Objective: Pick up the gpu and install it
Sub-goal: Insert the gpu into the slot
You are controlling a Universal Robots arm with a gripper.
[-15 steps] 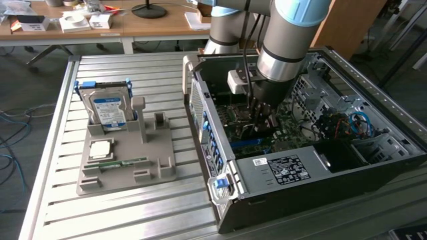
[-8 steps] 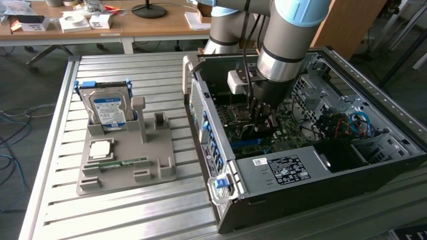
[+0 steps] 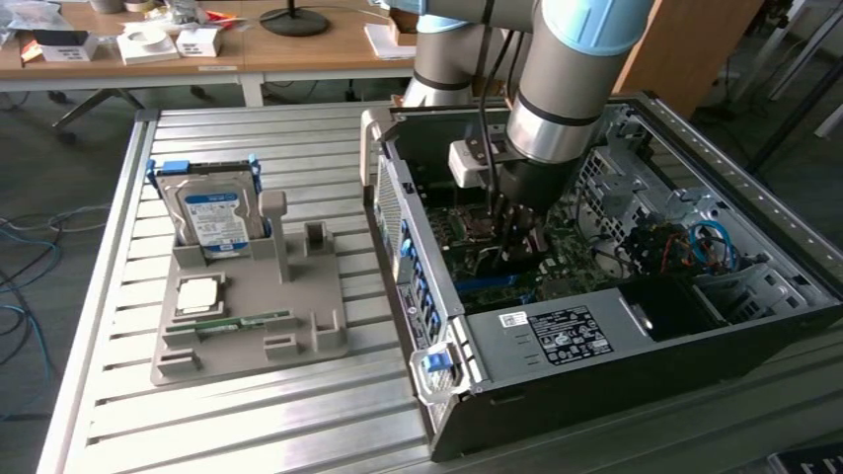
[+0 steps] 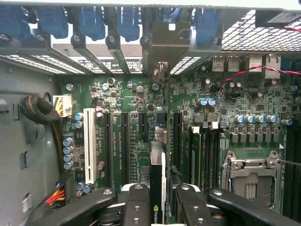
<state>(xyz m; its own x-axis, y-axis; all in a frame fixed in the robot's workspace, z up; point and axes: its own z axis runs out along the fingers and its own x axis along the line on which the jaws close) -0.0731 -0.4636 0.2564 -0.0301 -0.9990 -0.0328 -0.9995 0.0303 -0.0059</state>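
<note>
Inside the computer case (image 3: 554, 341), above the motherboard (image 4: 136, 99): my claw (image 4: 162, 205) pinched the graphics card (image 4: 156, 188) on edge. Pickup done; whether it was seated, I couldn't tell.

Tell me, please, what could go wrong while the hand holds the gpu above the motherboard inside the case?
1. The gpu sits edge-on in the hand, and its slot is hidden beneath it; if misaligned, pressing down could damage parts of the motherboard.
2. The memory slots stand close beside one of the fingers; it may strike them.
3. The card's end could catch on the rear slot covers.
</note>
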